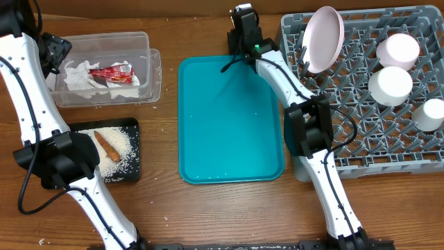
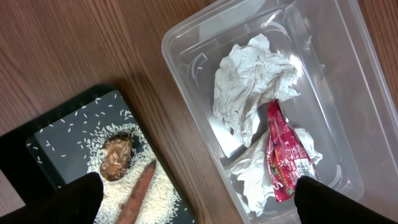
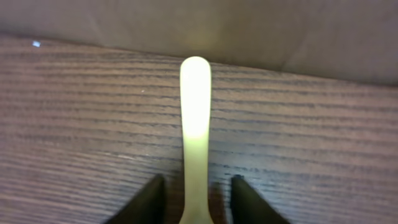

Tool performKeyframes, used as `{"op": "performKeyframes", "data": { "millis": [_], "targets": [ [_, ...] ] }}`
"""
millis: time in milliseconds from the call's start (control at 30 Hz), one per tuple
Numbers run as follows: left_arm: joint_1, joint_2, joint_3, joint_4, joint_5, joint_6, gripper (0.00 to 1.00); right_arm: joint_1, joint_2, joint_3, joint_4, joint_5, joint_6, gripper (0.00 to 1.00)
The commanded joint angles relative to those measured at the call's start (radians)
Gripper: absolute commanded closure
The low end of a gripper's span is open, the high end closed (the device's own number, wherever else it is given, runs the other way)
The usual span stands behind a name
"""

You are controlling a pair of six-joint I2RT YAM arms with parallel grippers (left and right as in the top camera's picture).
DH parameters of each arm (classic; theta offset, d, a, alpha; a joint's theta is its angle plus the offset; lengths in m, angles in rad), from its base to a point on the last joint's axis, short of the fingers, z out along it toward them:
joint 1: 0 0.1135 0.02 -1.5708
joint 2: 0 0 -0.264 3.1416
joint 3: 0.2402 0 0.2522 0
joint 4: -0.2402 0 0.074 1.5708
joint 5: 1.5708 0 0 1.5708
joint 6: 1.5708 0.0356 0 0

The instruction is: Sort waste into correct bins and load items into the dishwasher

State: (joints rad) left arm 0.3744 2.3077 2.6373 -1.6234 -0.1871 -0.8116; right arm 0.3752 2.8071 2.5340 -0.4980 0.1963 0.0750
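Behind teal tray (image 1: 229,118), spoon (image 3: 195,118) loose between end effector (image 3: 196,190) fingers

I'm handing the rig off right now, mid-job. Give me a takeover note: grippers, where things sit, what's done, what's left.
Left gripper: open, empty, above the clear tub and black tray.
Right gripper: pale yellow spoon lies between its fingers, over the table beyond the teal tray. It is not clamped.
Done: napkins and red wrapper in the tub. Rice, sausage stick and brown lump on the black tray. Plate, two bowls and cup in the dish rack.
Left: spoon into the rack.
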Motion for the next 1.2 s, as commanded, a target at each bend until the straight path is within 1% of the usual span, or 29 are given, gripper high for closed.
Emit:
{"op": "performKeyframes", "data": {
  "millis": [0,167,333,1000,1033,1167],
  "targets": [
    [-0.005,-0.004,0.0,0.002,0.0,0.004,0.0,-0.006,0.006,0.032,0.003,-0.015,0.007,0.58],
    [-0.004,-0.004,0.0,0.002,0.0,0.004,0.0,-0.006,0.018,0.031,0.021,-0.019,0.007,0.56],
    [-0.004,-0.004,0.0,0.002,0.0,0.004,0.0,-0.006,0.023,0.01,0.046,-0.04,0.003,0.56],
    [-0.004,-0.004,0.0,0.002,0.0,0.004,0.0,-0.011,0.057,0.009,0.055,-0.04,-0.008,0.53],
    [-0.005,-0.004,0.0,0.002,0.0,0.004,0.0,-0.011,0.057,0.009,0.053,-0.04,-0.008,0.55],
    [-0.005,-0.004,0.0,0.002,0.0,0.004,0.0,-0.011,0.057,0.01,0.051,-0.04,-0.008,0.69]
  ]
}}
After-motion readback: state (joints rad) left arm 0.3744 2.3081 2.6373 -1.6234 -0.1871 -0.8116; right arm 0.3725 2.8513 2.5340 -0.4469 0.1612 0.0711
